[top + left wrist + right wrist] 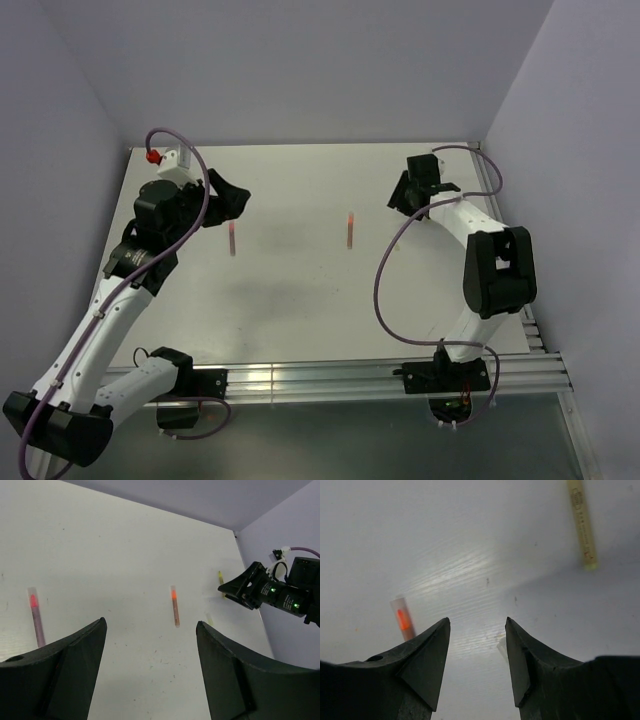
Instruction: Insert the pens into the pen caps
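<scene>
Two red pens lie on the white table: one (232, 238) just below my left gripper (235, 197), one (349, 230) mid-table. In the left wrist view they lie at left (36, 619) and centre (175, 606), each with a bright orange end. My left gripper (151, 624) is open and empty above the table. A tan-olive pen (582, 522) lies ahead of my right gripper (477, 621), which is open, empty and low. A pale pen cap (501, 645) lies against its right finger, partly hidden. A red pen (402, 617) shows beside its left finger.
The tan-olive pen (220, 578) and a pale yellow-green cap (209, 619) lie close under the right gripper (400, 195). Grey walls close the table at back and sides. An aluminium rail (330, 375) runs along the near edge.
</scene>
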{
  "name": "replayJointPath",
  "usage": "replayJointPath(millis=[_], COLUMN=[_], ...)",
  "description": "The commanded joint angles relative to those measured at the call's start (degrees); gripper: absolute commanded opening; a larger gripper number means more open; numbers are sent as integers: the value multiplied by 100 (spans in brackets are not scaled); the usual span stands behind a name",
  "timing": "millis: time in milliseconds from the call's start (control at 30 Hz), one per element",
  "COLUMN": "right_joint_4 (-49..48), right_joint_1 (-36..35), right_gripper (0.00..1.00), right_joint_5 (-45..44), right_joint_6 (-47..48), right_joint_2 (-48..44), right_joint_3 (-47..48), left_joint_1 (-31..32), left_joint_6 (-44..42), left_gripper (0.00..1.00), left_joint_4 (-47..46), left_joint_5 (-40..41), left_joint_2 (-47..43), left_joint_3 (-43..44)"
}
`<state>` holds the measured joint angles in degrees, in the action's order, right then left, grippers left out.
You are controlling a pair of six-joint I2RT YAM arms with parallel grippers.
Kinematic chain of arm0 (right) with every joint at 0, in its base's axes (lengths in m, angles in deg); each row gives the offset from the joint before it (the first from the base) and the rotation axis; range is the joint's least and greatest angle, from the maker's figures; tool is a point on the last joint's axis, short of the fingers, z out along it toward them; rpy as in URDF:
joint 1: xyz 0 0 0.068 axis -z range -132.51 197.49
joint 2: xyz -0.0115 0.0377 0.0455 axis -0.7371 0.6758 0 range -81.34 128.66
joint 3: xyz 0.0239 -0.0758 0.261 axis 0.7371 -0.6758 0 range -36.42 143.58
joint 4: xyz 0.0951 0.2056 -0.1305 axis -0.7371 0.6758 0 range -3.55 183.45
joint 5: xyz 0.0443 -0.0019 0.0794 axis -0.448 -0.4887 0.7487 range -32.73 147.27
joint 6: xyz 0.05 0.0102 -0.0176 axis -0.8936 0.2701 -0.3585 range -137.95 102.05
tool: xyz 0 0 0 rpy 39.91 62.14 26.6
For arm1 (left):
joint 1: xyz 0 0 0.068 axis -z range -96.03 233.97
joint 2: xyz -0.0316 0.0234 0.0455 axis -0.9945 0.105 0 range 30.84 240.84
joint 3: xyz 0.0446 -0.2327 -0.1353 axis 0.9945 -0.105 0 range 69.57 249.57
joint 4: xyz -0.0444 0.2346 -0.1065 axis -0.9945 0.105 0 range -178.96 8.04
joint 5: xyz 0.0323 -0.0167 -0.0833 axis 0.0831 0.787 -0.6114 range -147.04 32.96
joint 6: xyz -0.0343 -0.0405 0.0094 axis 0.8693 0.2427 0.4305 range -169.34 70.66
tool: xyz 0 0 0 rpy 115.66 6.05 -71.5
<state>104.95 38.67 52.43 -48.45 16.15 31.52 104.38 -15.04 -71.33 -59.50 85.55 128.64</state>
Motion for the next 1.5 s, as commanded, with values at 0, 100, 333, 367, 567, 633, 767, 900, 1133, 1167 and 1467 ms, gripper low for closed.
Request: replayJointPath(millis=[0,100,333,367,567,633,767,900,1133,1167,1467], right_joint_4=[-4,22,144,284,285,312,110,5,-224,-242,-268], right_joint_1=[266,521,829,838,786,672,443,328,328,320,328], right_gripper=[56,56,57,56,55,55,55,55,55,55,55], right_joint_5=[-26,-43,-350,-490,27,79,430,588,853,862,967], right_joint_6=[97,114,220,237,273,282,264,334,343,343,369], right_joint_2=[147,217,533,734,1061,1096,930,763,446,429,288], right_joint_3=[202,140,437,570,1036,1142,1081,888,589,580,518], left_joint_1=[-45,-72,-247,-343,-1018,-1528,-2872,-3402,-3411,-3403,-3385], left_joint_6=[33,41,217,295,1294,1727,2422,2730,3091,3152,3443], left_gripper=[77,77,77,76,69,60,49,49,45,43,32], left_joint_4=[-58,-84,12,30,347,512,498,302,416,434,277], left_joint_5=[140,88,158,193,1790,1627,1687,1677,2065,1996,1846], left_joint_2=[-32,12,285,320,776,1390,2621,3350,4011,4099,4319], left_joint_3=[114,87,87,113,79,8,52,-54,-18,-18,-396])
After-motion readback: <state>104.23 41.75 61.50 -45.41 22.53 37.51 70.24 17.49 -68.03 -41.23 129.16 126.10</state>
